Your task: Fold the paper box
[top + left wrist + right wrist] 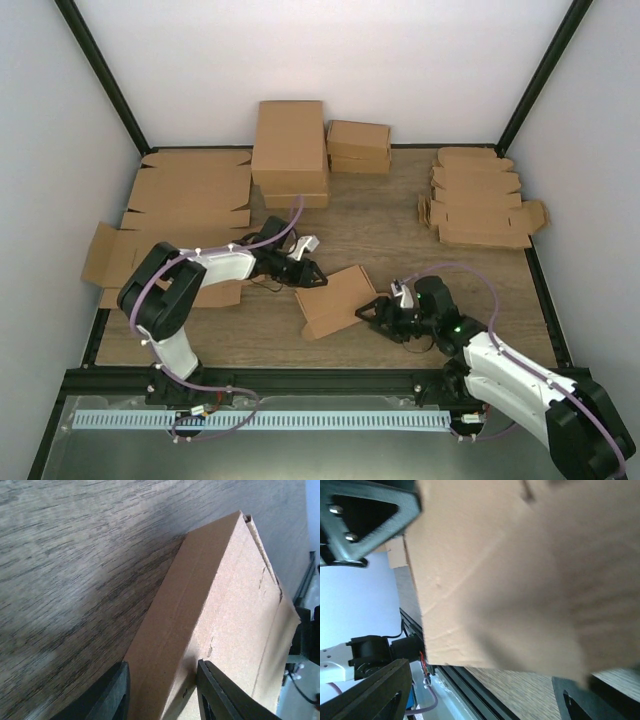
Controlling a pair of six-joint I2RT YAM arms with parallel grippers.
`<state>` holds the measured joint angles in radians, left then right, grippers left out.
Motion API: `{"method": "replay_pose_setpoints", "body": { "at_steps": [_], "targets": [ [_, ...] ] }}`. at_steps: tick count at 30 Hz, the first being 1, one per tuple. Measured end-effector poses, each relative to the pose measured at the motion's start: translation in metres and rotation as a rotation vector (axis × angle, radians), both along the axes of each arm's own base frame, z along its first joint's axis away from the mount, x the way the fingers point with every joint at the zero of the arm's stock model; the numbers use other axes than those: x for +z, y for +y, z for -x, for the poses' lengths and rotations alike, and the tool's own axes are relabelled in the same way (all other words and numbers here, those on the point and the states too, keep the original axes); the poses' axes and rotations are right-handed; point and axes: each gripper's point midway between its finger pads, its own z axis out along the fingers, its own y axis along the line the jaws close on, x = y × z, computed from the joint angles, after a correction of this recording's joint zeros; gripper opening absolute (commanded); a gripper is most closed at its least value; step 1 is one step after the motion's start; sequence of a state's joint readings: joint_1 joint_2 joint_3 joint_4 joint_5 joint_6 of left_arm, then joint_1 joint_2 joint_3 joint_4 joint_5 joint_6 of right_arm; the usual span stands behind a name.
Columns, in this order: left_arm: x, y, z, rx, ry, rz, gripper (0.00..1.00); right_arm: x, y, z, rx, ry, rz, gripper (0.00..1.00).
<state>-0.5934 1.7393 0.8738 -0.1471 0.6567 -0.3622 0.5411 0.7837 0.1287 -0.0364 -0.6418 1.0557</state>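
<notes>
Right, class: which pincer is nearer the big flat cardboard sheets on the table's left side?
Left. The left pincer is at the end of the paper box facing the flat sheets; the right pincer is at the box's opposite end, farther away.

One paper box (335,300); two box stacks behind it, large stack (290,150), small stack (358,146); two flat piles, left pile (185,205), right pile (480,205).

The plain brown cardboard paper box (335,300) is unprinted, finely speckled, with paler crease lines. Beneath the box, the desk (250,330) is grey-brown wood grain streaked dark. My jaws are matte black, and my white-and-black arms (215,265) trail purple cables (290,225). Beyond the box, the cardboard stacks (290,150) match its brown, and the walls (330,60) are white.
</notes>
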Motion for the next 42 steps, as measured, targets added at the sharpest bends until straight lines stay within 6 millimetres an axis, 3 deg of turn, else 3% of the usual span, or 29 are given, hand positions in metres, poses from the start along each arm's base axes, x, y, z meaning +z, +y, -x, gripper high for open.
{"method": "replay_pose_setpoints", "body": {
  "at_steps": [6,22,27,32,37,42],
  "targets": [
    [-0.001,0.001,-0.002,0.008,0.071,0.087,0.33,0.021,0.006,-0.014,0.008,-0.076,-0.005,0.80],
    [-0.004,0.017,-0.022,0.062,0.159,0.199,0.23,0.006,0.011,-0.022,0.015,-0.030,0.032,0.80],
    [-0.027,0.024,-0.021,0.091,0.203,0.138,0.23,0.019,0.020,-0.037,0.022,-0.072,0.009,0.79],
    [-0.026,0.022,-0.026,0.089,0.201,0.130,0.23,0.034,0.032,-0.053,0.047,-0.127,-0.011,0.75],
    [-0.025,0.022,-0.027,0.093,0.191,0.124,0.23,0.034,0.043,-0.068,0.073,-0.139,0.004,0.78],
    [-0.025,0.027,-0.028,0.115,0.172,0.097,0.23,0.028,0.048,-0.078,0.089,-0.137,0.025,0.63]
  ]
}}
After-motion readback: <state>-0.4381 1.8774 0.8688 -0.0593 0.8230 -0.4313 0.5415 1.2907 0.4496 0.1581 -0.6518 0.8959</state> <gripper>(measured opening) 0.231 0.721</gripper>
